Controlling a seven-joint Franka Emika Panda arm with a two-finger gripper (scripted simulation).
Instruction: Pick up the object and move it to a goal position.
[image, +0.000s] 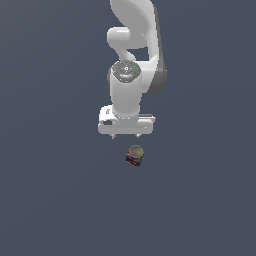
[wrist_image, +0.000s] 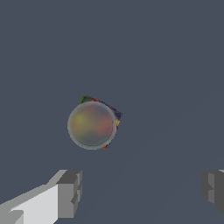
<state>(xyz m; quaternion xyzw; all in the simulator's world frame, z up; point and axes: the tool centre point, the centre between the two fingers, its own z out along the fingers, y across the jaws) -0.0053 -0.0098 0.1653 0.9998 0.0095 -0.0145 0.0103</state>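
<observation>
The object (image: 135, 155) is a small dark box with red, blue, green and yellow patches and a rounded grey-tan top. It rests on the dark floor just below the white gripper (image: 126, 135) in the exterior view, slightly toward that view's right. In the wrist view the object (wrist_image: 92, 124) shows from above, its round top covering most of the box, apart from the grey fingertips (wrist_image: 70, 192). The gripper (wrist_image: 142, 190) is open and empty, with a wide gap between the jaws.
The white Franka arm (image: 132, 60) rises behind the gripper in the exterior view. The flat dark grey-blue floor (image: 50, 200) spreads all around.
</observation>
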